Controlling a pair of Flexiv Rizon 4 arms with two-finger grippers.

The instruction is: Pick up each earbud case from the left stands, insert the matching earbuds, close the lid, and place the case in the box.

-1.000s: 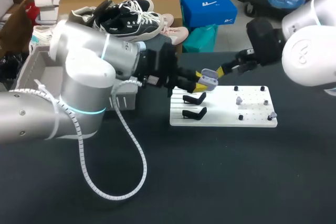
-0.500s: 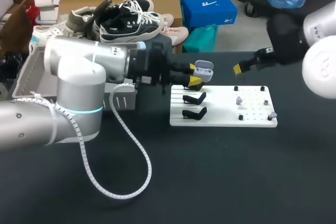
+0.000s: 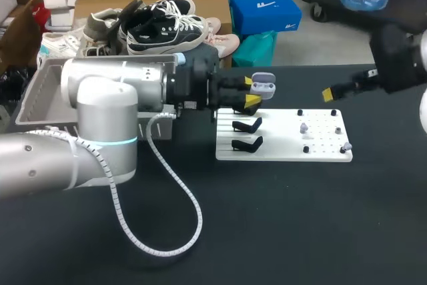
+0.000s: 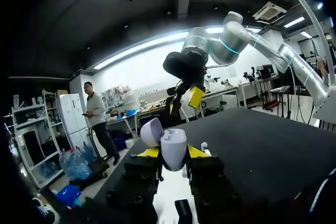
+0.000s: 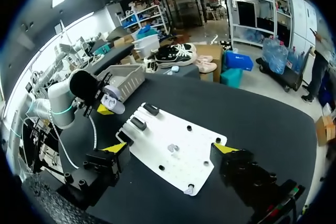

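The left claw (image 4: 173, 152) clamped the pale lilac plastic earbud case (image 4: 172, 144), lid open.
It hung over the flat white board (image 3: 320, 146) near the black stands (image 3: 247, 125); the right claw (image 5: 169, 148) gaped empty, well apart.

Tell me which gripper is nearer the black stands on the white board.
Left. The left gripper, shut on the earbud case, hangs right by the black stands; the right gripper is off past the white board at its far right corner.

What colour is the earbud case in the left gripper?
The earbud case is pale lavender-grey, clearest in the left wrist view.
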